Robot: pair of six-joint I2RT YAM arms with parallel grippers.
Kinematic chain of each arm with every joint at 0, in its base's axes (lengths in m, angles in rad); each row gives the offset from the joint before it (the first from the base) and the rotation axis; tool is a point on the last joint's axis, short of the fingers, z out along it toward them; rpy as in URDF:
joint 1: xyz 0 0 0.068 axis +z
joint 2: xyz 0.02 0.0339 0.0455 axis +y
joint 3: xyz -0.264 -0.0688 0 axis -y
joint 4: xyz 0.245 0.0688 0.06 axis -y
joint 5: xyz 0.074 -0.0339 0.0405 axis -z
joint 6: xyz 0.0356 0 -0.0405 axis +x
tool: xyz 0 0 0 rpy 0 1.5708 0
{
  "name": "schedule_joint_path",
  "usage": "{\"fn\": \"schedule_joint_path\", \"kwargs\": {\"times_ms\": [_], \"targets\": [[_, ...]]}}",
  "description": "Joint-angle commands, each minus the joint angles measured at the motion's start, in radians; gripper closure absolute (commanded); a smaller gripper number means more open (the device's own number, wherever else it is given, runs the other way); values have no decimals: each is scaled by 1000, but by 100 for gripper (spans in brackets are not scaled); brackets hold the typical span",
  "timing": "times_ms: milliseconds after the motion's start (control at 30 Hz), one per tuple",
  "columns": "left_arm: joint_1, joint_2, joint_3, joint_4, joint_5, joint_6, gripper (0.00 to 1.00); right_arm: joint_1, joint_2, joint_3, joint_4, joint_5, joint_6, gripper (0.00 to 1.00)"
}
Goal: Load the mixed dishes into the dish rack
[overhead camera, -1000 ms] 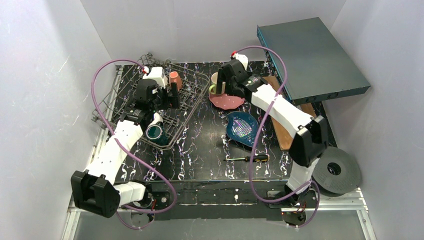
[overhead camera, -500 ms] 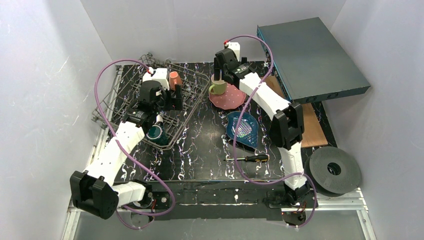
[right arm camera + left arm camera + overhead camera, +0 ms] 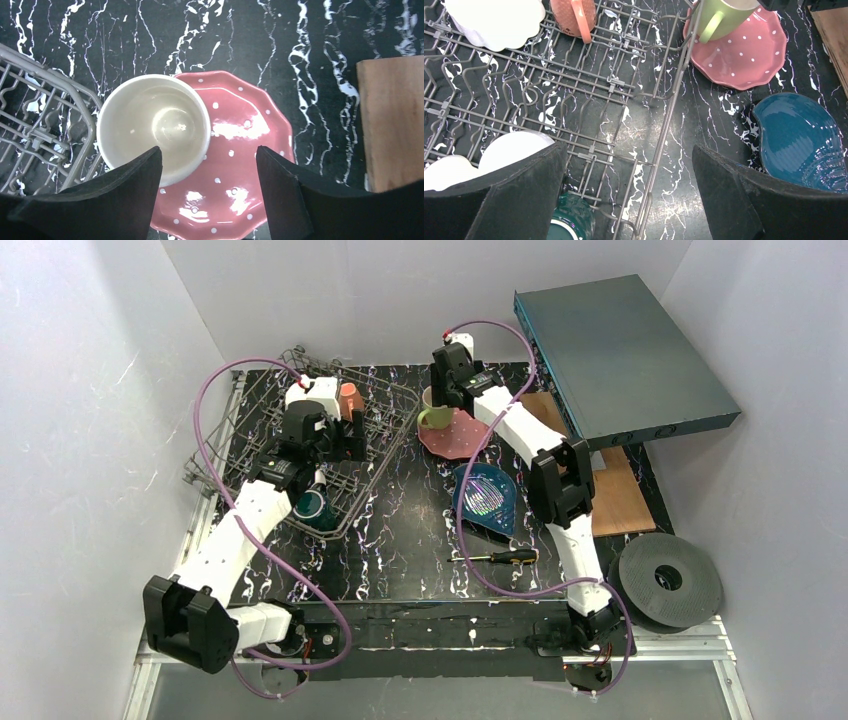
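Right gripper (image 3: pixel 207 156) hangs over the yellow-green mug (image 3: pixel 150 125), jaws apart; one finger hides the mug's near rim. The mug stands on the pink dotted plate (image 3: pixel 245 145), just beside the dish rack (image 3: pixel 45 100). Left gripper (image 3: pixel 629 150), spread wide and empty, partly covers a white bowl (image 3: pixel 516 147) in the rack

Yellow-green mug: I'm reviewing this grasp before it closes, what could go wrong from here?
1. The yellow-green mug sits off-centre under the right end effector; closing could pinch only its rim and tip it.
2. The mug stands on the edge of the pink dotted plate; a nudge may slide that plate.
3. The dish rack wall is close beside the mug, so a sideways lift might snag it.
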Motion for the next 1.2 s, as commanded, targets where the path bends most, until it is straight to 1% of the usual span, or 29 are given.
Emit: {"fn": "schedule_joint_path", "kwargs": {"times_ms": [0, 100, 400, 433, 467, 533, 567, 600, 633, 800, 933, 1033, 1167], "targets": [[-1, 8, 4, 0, -18, 7, 5, -8, 50, 56, 37, -65, -13, 27], [-1, 17, 4, 0, -15, 5, 5, -11, 70, 57, 39, -79, -3, 32], [-2, 57, 17, -6, -14, -4, 5, -30, 90, 52, 43, -96, 12, 54], [-1, 63, 19, -6, -13, -4, 5, -32, 89, 50, 42, -93, 9, 59], [-1, 73, 22, -9, -13, -5, 5, -34, 83, 42, 41, -87, 0, 70], [-1, 78, 24, -9, -14, -6, 5, -34, 74, 33, 40, -86, -7, 78], [-2, 79, 25, -11, -14, -6, 5, -34, 67, 28, 38, -89, -9, 84], [-1, 81, 23, -11, -14, -5, 5, -34, 54, 24, 30, -97, -7, 93], [-1, 81, 20, -11, -15, -5, 5, -35, 41, 20, 26, -103, -2, 98], [-22, 87, -4, -7, -55, 8, 5, -34, -63, -41, 45, -129, 13, 99], [-90, 113, -32, -6, -154, 37, 5, -34, -193, -146, 62, -154, -7, 99], [-150, 129, -34, -16, -202, 42, 5, -34, -343, -312, 152, -254, -3, 99], [-153, 96, -46, -43, -155, -81, 5, -34, -539, -495, 268, -414, 45, 99]]}}
